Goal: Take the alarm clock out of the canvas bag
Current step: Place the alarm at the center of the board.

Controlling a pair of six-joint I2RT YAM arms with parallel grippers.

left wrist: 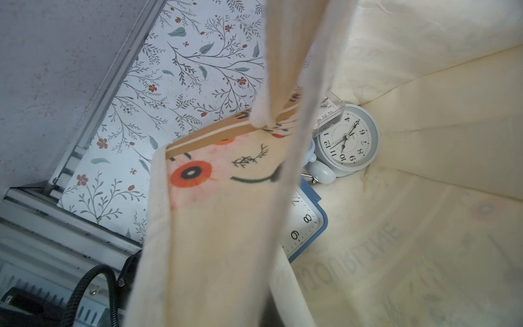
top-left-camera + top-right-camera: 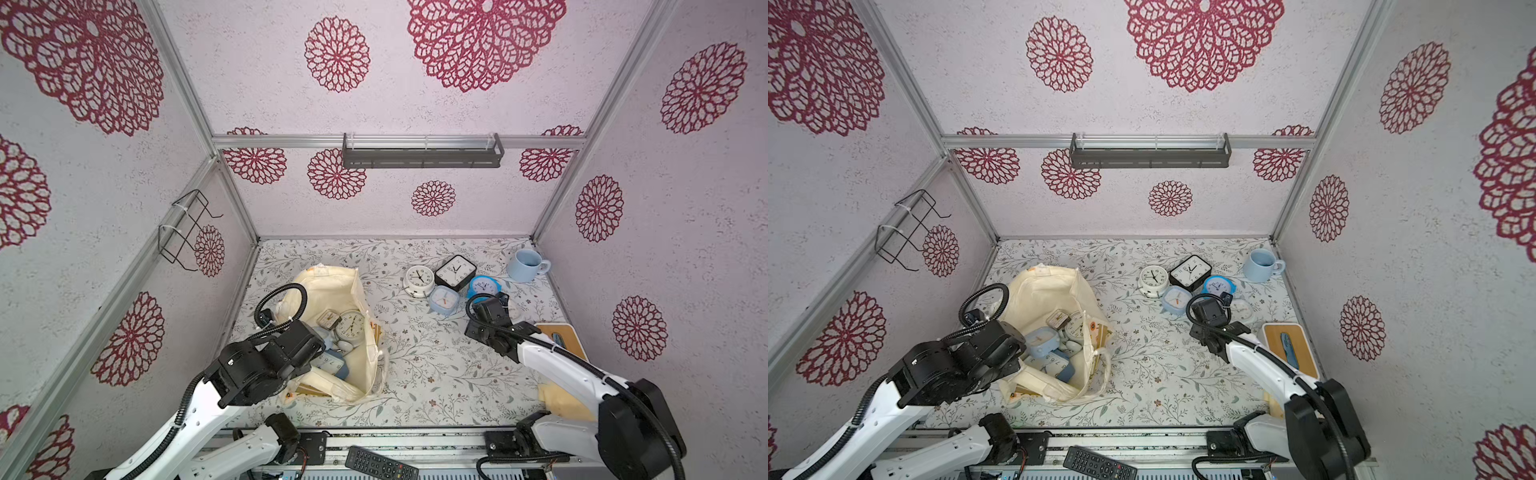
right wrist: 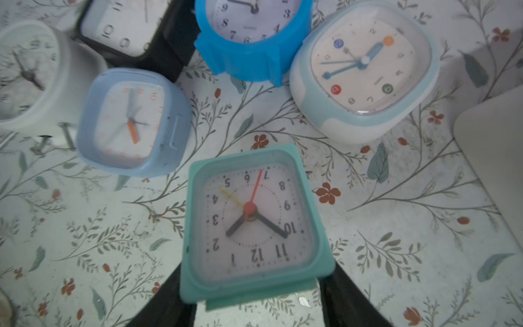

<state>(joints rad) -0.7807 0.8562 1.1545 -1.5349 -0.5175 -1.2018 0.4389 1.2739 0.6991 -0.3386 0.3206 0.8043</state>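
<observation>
The cream canvas bag (image 2: 332,286) lies open on the left of the table, and the left wrist view looks into it (image 1: 424,141). Inside lie a round white alarm clock (image 1: 346,138), a blue-framed square clock (image 1: 307,226) and a small brown clock (image 2: 328,319). My left gripper (image 2: 309,347) is at the bag's near rim, shut on the fabric, which hides its jaws. Right of centre, my right gripper (image 3: 254,286) is low over the table. Its black fingers (image 3: 164,305) are open around a teal square alarm clock (image 3: 252,220).
Beside the right gripper lie a white round clock (image 2: 419,280), a black square clock (image 2: 456,272), a blue round clock (image 2: 482,286), a pale blue square clock (image 2: 444,300) and a white-and-aqua clock (image 3: 365,68). A blue mug (image 2: 524,265) stands back right; a wood-topped box (image 2: 559,338) sits by the right wall.
</observation>
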